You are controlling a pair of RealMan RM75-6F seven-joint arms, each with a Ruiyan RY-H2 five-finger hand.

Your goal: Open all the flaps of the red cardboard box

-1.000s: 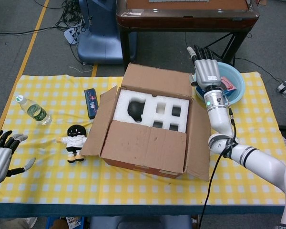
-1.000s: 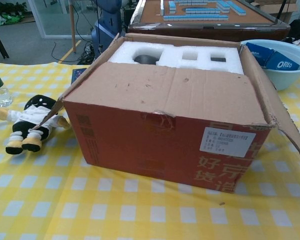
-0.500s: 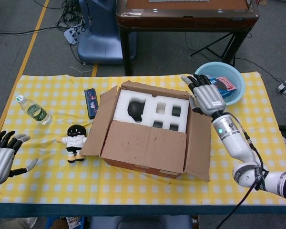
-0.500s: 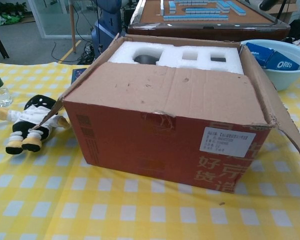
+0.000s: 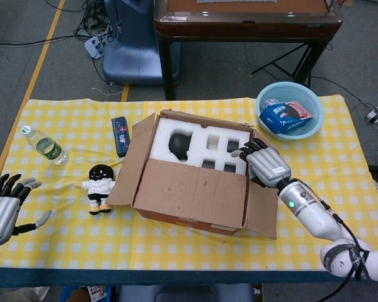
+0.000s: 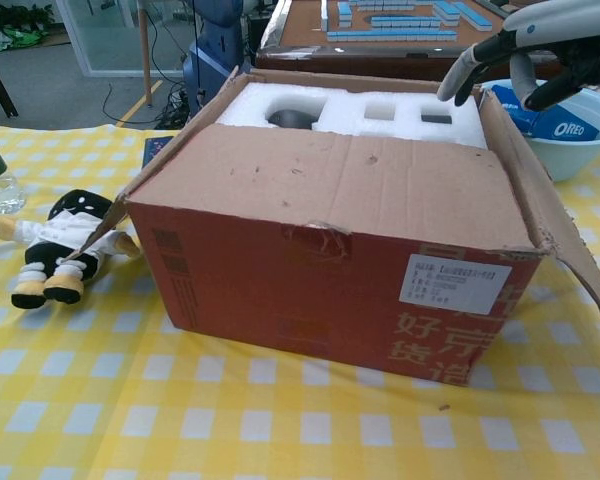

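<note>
At the centre of a yellow-checked tablecloth (image 5: 189,248), the red cardboard box (image 6: 330,300) sits with its flaps partly raised, white foam packing (image 5: 198,146) showing inside. The near flap (image 5: 192,192) lies almost flat over the front half of the opening; the left and right flaps stand outward, and the far flap (image 5: 205,119) hangs down behind the box. The right hand (image 5: 264,165) hovers over the box's right edge, fingers (image 6: 460,72) spread and curved above the foam and the right flap (image 5: 263,201), holding nothing; whether it touches the cardboard cannot be told. The left hand (image 5: 3,211) waits well apart at the table's near-left corner, fingers splayed, empty.

Beside the box's left side lies a small doll (image 5: 99,187) in white, with a dark blue case (image 5: 119,135) just beyond it and a water bottle (image 5: 45,146) further left. A light blue basin (image 5: 288,114) holding snack packs stands beyond the box's far-right corner. Behind the table, a dark wooden mahjong table (image 6: 420,30) and a blue plastic chair (image 5: 129,44) stand on grey floor.

Half a second earlier the right hand was further back near the far-right corner; it has since drawn nearer over the right flap. The far flap, folded well back a second ago, now hangs lower.
</note>
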